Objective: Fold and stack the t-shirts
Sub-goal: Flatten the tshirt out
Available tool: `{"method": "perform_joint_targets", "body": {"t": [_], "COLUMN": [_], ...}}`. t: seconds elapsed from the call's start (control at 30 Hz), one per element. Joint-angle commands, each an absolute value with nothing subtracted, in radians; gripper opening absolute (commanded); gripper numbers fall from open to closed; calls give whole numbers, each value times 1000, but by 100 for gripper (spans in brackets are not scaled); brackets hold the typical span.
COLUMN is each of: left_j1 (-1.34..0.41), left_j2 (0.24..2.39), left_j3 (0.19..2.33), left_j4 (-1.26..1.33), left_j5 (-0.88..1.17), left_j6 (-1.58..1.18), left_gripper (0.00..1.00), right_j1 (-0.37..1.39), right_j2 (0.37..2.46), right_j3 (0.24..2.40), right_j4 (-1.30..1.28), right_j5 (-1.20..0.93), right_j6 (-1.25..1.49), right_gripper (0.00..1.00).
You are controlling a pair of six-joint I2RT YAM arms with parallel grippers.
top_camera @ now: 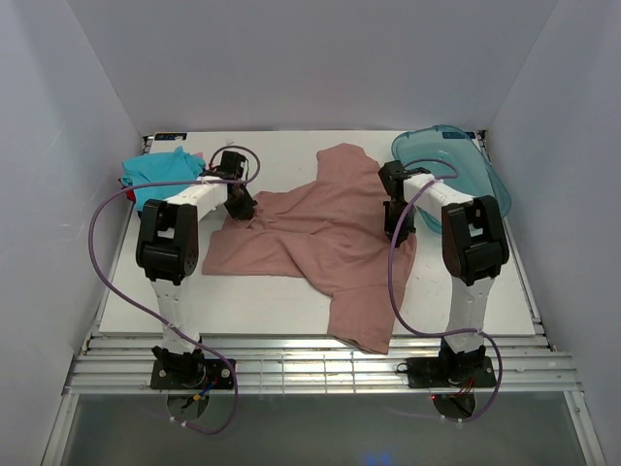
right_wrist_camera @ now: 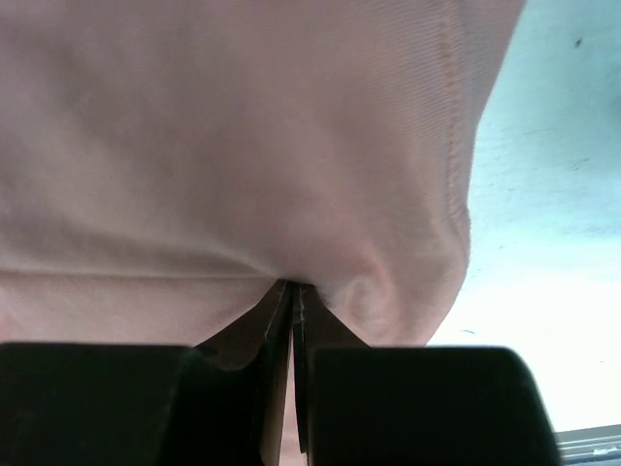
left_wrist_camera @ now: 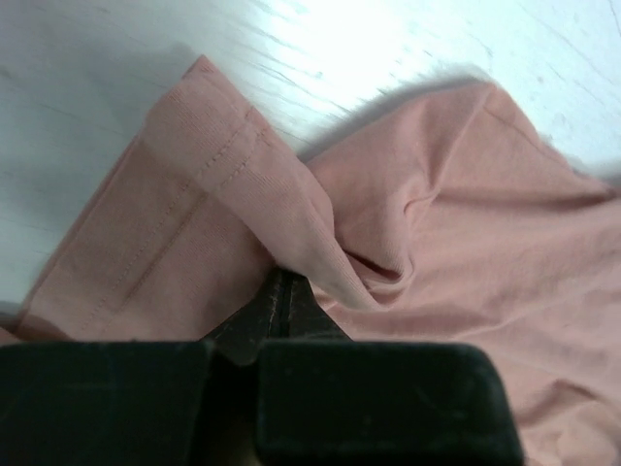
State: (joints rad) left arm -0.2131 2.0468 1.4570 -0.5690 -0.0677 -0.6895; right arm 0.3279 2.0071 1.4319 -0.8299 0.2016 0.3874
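A large dusty-pink t-shirt (top_camera: pixel 320 228) lies crumpled across the middle of the white table (top_camera: pixel 262 301). My left gripper (top_camera: pixel 241 206) is shut on its left part, pinching a fold near a stitched hem (left_wrist_camera: pixel 218 170). My right gripper (top_camera: pixel 399 231) is shut on the shirt's right edge, with pink cloth (right_wrist_camera: pixel 243 146) bunched over the jaw tips. A folded teal t-shirt (top_camera: pixel 163 175) sits at the back left, and a sliver of red t-shirt (top_camera: pixel 127 192) shows beneath it. The dark-blue one is out of view.
A translucent blue-green plastic tray (top_camera: pixel 456 167) leans at the back right corner, close behind my right arm. White walls enclose the table on three sides. Purple cables loop from both arms.
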Motion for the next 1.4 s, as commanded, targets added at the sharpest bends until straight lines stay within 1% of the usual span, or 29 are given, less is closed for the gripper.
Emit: {"method": "perform_joint_targets", "body": {"t": [0.0,0.3,0.4,0.6,0.7,0.73,0.83,0.9,1.07,1.23,1.37], "left_j1": [-160,-138,-133,-95,-75,-75,-77,-83,-104,-150,-225], "left_j2": [2060,2026,2004,1987,1945,1933,1870,1814,1706,1622,1615], "left_j3": [1416,1423,1433,1437,1410,1410,1427,1449,1459,1301,1198], "left_j4": [-647,-657,-661,-686,-635,-612,-536,-499,-485,-521,-604], "left_j5": [-176,-259,-311,-344,-312,-270,-209,-203,-124,-77,-40], "left_j6": [-686,-696,-693,-675,-666,-649,-592,-562,-525,-552,-618], "left_gripper": [0,0,0,0,0,0,0,0,0,0,0], "right_j1": [279,256,250,236,235,235,236,236,259,301,342], "right_j2": [2106,2141,2137,2111,2088,2076,1976,1895,1772,1764,1821], "right_j3": [1430,1465,1460,1460,1476,1480,1502,1538,1609,1621,1629], "right_j4": [-862,-888,-893,-902,-897,-882,-816,-798,-778,-795,-790], "right_j5": [252,264,271,291,295,291,243,223,132,45,9], "right_j6": [334,295,288,281,264,258,222,221,221,248,252], "right_gripper": [8,8,8,8,8,8,8,8,8,8,8]}}
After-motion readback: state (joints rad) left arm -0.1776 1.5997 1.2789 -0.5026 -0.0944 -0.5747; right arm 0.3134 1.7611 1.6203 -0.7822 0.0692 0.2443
